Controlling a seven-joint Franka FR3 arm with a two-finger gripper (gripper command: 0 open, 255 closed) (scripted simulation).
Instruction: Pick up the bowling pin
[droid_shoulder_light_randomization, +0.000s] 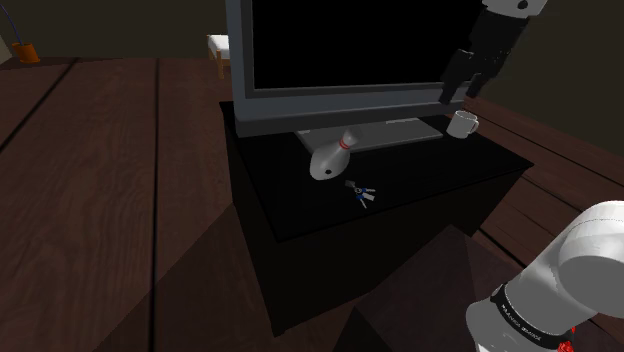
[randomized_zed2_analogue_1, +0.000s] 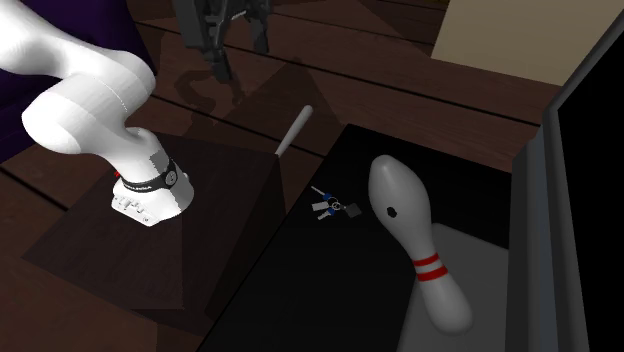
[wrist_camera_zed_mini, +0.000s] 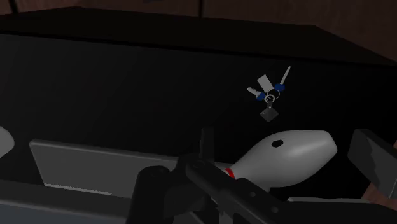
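Dark brown wood planks make up the floor (droid_shoulder_light_randomization: 100, 180), and that's easily the biggest thing here. On it sits a low black cabinet (droid_shoulder_light_randomization: 420, 190) with a flat top. A big TV (droid_shoulder_light_randomization: 340, 105) with a grey frame and a black screen stands along the back of that top on a flat grey base plate (droid_shoulder_light_randomization: 400, 133).

The white arm (droid_shoulder_light_randomization: 580, 260) comes up from the shoulder view's lower right. Its black gripper (droid_shoulder_light_randomization: 462, 88) hangs in the air at that view's upper right, in front of the screen's lower corner. The fingers stand apart with nothing between them, so it's spread and holding nothing. It's well apart from the pin.

The bowling pin (droid_shoulder_light_randomization: 330, 158) lies on its side on the cabinet top, right in front of the TV. It's pale grey-white with two red stripes round the neck. The second exterior view has the neck and head resting on the grey base plate, and the fat end points out toward the cabinet's front edge.

A small white mug (droid_shoulder_light_randomization: 461, 124) stands upright on the cabinet beside the base plate, more or less under the gripper.

Smallest of all is a little bunch of keys (droid_shoulder_light_randomization: 361, 192) with blue heads. They lie flat on the black top near the pin's fat end, not touching it.
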